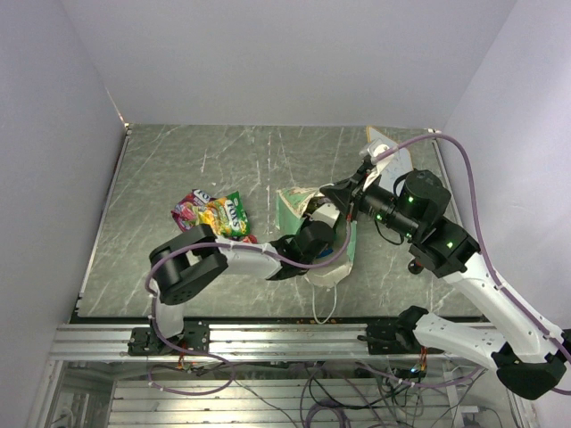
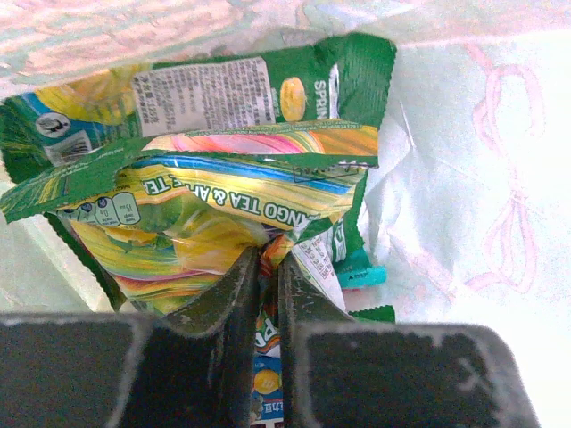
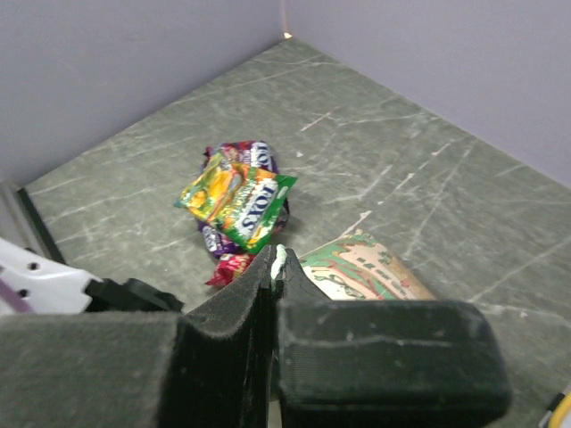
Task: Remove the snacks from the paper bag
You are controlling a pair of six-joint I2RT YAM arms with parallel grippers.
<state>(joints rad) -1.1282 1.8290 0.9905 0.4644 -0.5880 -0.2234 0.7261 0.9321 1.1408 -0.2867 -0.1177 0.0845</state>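
Snacks [image 1: 214, 214] lie in a little pile on the table [image 1: 178, 160], left of the middle. Near them, to the right, the paper bag [image 1: 290, 209] sits by the middle of the table. More green and yellow snacks are inside the bag. The left end effector [image 2: 268, 267] is in the bag too, its fingers narrow and pinching a shiny packet [image 2: 178, 241]. The right end effector [image 3: 275, 267] is squeezed tight on the bag's thin green edge.
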